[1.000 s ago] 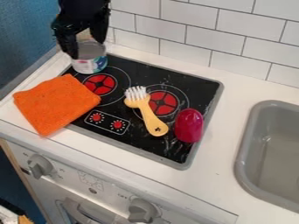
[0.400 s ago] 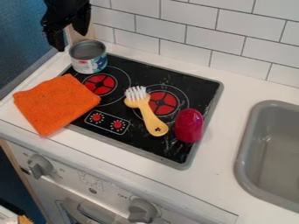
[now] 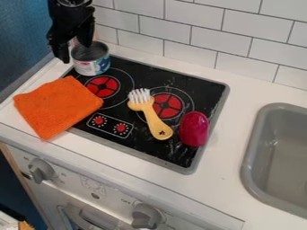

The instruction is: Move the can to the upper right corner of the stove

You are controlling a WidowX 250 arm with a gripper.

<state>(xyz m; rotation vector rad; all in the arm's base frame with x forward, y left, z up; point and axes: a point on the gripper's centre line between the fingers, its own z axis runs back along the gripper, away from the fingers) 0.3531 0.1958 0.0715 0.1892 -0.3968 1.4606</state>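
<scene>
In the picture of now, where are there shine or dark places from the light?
Camera view: pale streaks mark the black stove top, reflections or scratches, I cannot tell which; the inside of the can is darker than its rim; the gripper is nearly all black, with little detail.

so the can [image 3: 91, 68] is short and wide, open at the top, grey metal inside with a mostly white label that's got some blue, green and a bit of red. it's standing upright at the upper left corner of the stove [image 3: 135, 144], which is flat and black with a grey rim and red markings. looks empty, but hard to say for sure.
</scene>
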